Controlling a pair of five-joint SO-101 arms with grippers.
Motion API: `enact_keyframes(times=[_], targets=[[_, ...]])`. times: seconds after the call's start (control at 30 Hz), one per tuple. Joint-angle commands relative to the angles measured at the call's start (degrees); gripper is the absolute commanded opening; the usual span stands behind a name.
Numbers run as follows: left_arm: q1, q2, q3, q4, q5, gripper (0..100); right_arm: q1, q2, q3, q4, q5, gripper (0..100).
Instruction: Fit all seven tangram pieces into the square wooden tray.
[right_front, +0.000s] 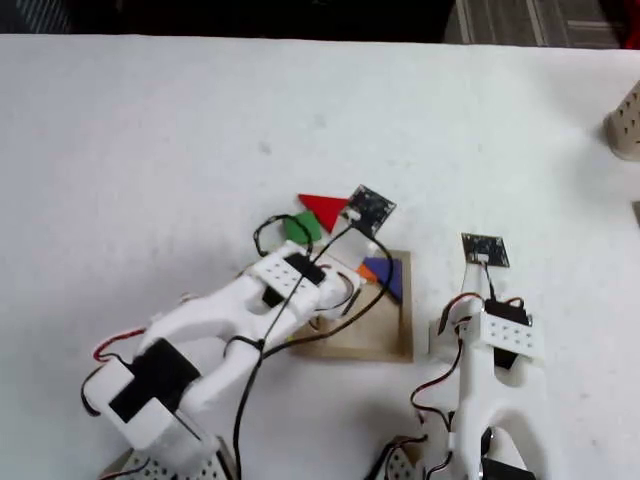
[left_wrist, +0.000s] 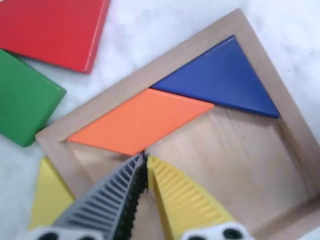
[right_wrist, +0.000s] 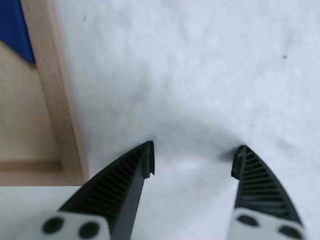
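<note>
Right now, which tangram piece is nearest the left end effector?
The orange parallelogram in the tray; the left end effector sits at its edge, others farther.

White table (right_front: 200, 130) — beige perforated object (right_front: 626, 122) (at its edge).

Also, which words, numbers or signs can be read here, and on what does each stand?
None can be read. The wooden tray, blue triangle, orange parallelogram, red triangle and green piece carry no print.
Any marking on the two dark camera boards in the high view is too small to tell.
</note>
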Motion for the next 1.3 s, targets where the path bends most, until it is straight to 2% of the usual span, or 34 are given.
enact_keyframes(times=[0.0,0.27,0.5,0.6,0.8,0.9,1.0,1.27], targets=[[1.5,-0.6,-2.4,-1.2,0.1,2,0.8,0.6,-0.2,-1.9,0.7,24.5],[1.2,-1.5,-2.2,-1.9,0.1,2,0.8,0.6,-0.2,-1.9,0.7,24.6],[0.1,-17.5,6.7,2.1,0.0,2,0.8,0.6,-0.2,-1.9,0.7,24.6],[-5.8,-25.5,11.7,2.2,0.0,2,0.8,0.6,-0.2,-1.9,0.7,24.5],[-30.7,-33.5,13.2,1.9,0.4,3,0.8,0.6,-0.1,-1.9,0.7,24.5],[-37.8,-33.5,13.5,1.9,0.4,3,0.8,0.6,-0.1,-1.9,0.7,24.5],[-40.7,-33.4,14.9,1.9,0.4,3,0.8,0.6,-0.1,-1.9,0.7,24.5],[-41.1,-33.4,15.7,1.9,0.4,3,0.8,0.6,-0.1,-1.9,0.7,24.5]])
